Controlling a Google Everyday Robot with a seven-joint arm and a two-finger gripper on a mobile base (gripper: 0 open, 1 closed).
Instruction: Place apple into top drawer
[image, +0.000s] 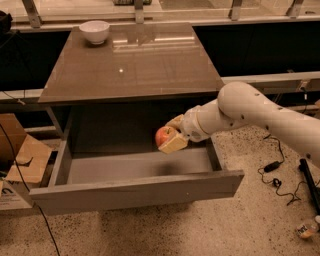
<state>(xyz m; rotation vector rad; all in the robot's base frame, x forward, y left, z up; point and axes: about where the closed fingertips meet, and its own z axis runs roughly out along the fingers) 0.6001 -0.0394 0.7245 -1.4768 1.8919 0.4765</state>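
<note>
**Apple (161, 135) gripped above the open top drawer (135, 189)**

Nearest the camera, the drawer's flat grey front panel is seen pulled well out from the cabinet. Over the right part of the drawer floor, the apple is clamped between the tan fingers (173, 145) of the gripper (169, 137), which is reached in from the right. Further back, the brown cabinet top (132, 70) is seen, and a white bowl (94, 31) is set at its far left corner.
</note>
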